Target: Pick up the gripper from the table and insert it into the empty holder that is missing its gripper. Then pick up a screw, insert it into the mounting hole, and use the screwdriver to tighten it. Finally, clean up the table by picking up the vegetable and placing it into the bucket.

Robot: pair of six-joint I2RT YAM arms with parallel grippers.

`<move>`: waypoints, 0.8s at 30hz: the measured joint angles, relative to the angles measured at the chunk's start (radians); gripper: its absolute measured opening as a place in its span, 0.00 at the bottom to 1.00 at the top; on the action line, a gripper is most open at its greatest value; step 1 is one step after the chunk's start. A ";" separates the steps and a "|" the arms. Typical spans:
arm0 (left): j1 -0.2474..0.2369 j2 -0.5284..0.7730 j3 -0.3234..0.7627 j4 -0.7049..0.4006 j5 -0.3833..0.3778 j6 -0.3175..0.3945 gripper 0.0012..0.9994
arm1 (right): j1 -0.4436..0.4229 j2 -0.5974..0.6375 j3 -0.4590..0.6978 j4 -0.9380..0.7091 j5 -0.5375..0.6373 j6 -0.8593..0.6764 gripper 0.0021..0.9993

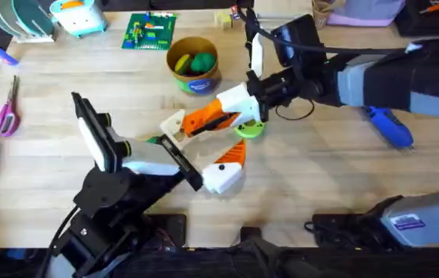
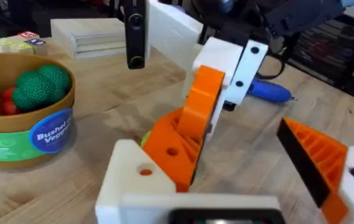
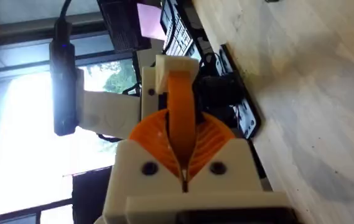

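Observation:
My right gripper [image 1: 217, 116] [image 3: 183, 149] is shut on the orange ribbed gripper [image 1: 204, 120] [image 2: 178, 148] [image 3: 180, 118] and holds it against the off-white holder [image 1: 173, 127] [image 2: 133, 180] [image 3: 170, 65], which is one finger of my left gripper [image 1: 200, 150] [image 2: 239, 180]. I cannot tell how deep it sits. The left gripper is open, and its other white finger carries its own orange pad [image 2: 316, 155]. The blue screwdriver [image 1: 390, 127] [image 2: 267, 91] lies at the right. The tan bucket [image 1: 174, 71] [image 2: 27, 127] stands behind. A dark-green bit [image 1: 153, 140], likely the vegetable, peeks beside the left arm. The screw is out of view.
A rounded bright-green toy [image 1: 200, 62] [image 2: 40, 86] lies in the bucket. A lime-green disc [image 1: 251, 129] sits under the right gripper. Scissors [image 1: 5, 112] lie far left, and a green brick plate [image 1: 150, 31] is at the back. A black cable [image 1: 296, 112] loops near the right wrist.

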 joint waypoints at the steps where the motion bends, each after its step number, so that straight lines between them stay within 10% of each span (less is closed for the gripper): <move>1: 0.000 0.000 0.000 0.000 0.001 0.000 0.99 | 0.000 0.000 0.000 0.000 0.000 0.000 0.01; 24: -0.002 0.000 -0.001 0.016 0.104 0.080 0.99 | 0.021 0.000 0.000 0.003 -0.019 -0.055 0.01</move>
